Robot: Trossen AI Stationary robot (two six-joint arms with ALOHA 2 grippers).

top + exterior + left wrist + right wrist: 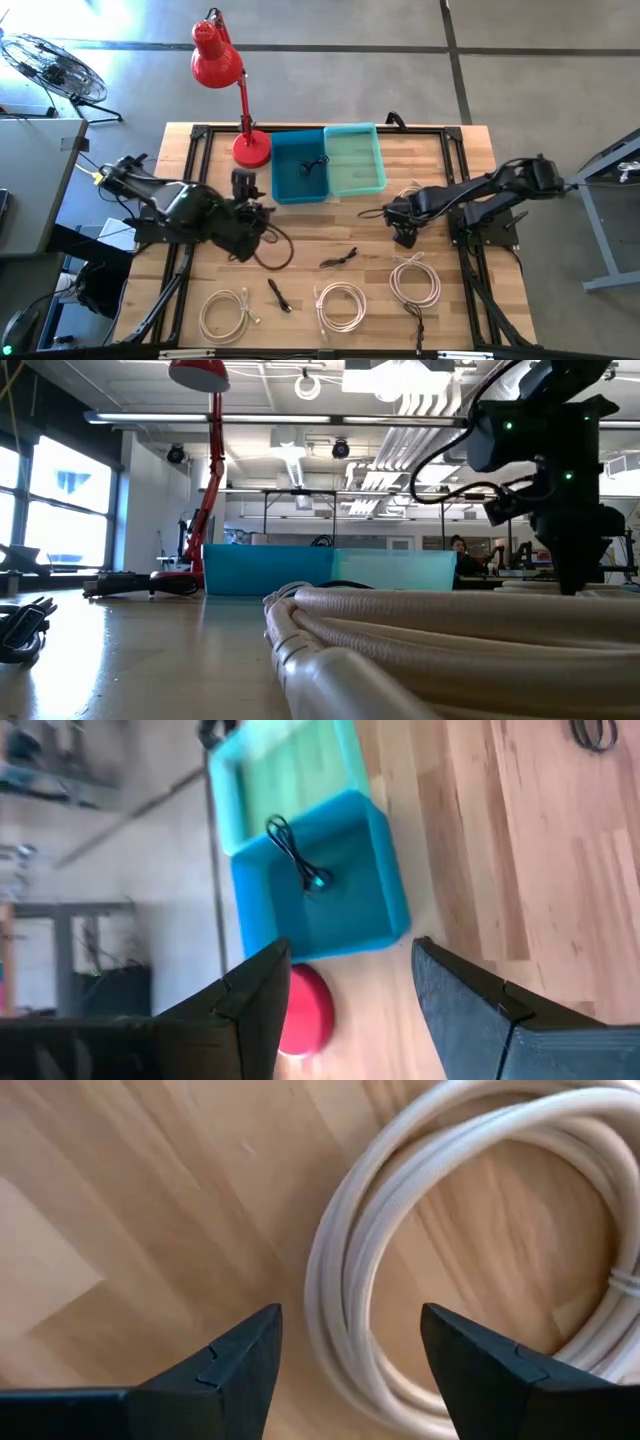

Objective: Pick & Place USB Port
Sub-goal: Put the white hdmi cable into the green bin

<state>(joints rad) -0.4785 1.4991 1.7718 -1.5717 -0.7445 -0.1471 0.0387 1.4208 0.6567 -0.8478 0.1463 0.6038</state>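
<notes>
Over smooth round white coil on wood-plank table: right pincer released; left pincer released too

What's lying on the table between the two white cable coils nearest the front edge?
In the high view, a small black cable lies on bare wood between the left white coil and the middle white coil, touching neither.

The wooden table carried a red desk lamp, blue bin, teal bin, four white cable coils and what looked like black cables.
</notes>
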